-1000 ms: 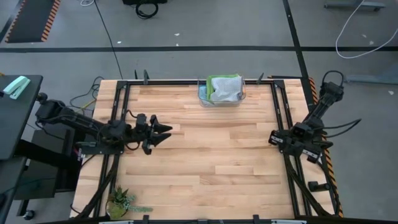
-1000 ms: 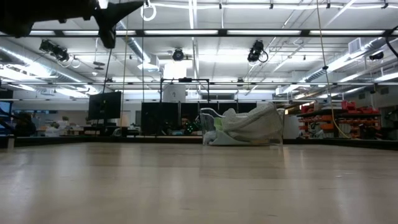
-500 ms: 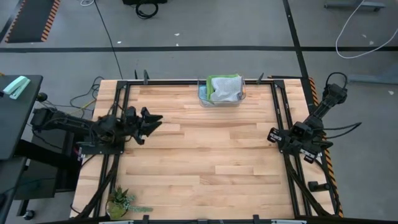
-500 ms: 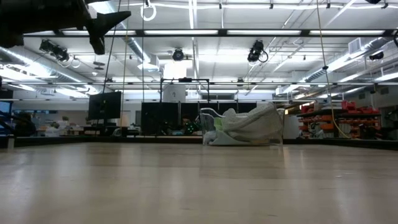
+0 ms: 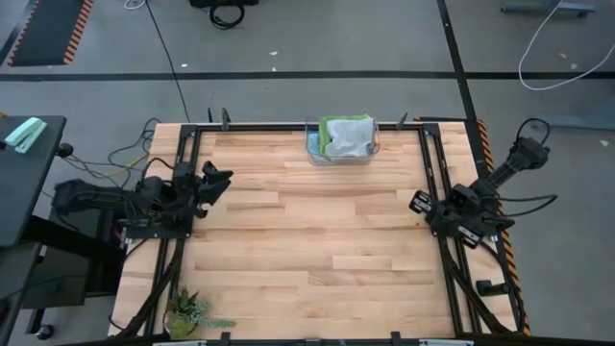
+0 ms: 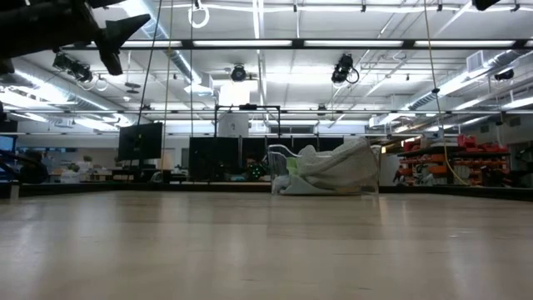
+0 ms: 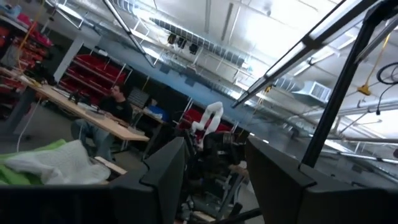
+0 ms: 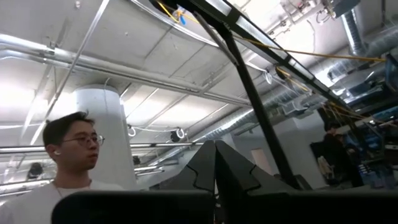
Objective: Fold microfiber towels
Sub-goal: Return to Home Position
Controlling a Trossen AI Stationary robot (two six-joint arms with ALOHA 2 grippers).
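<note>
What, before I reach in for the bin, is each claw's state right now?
Left claw: open, holding nothing.
Right claw: closed, holding nothing.

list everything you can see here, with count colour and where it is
light grey microfiber towel: one, grey, on top of the stack in the bin
bright green microfiber towel: one, green, under the grey one, edge showing
transparent plastic bin: one, clear, middle of the table's far edge
light wooden table: one, pale planks, dark frame rails
small green potted plant: one, green, near left corner
person in a white top: one, beyond the table, right wrist view
seated person in a dark top: one, at a far bench, left wrist view
left hand: dark, over the table's left side, fingers open
right hand: dark, at the table's right edge, fingers shut
</note>
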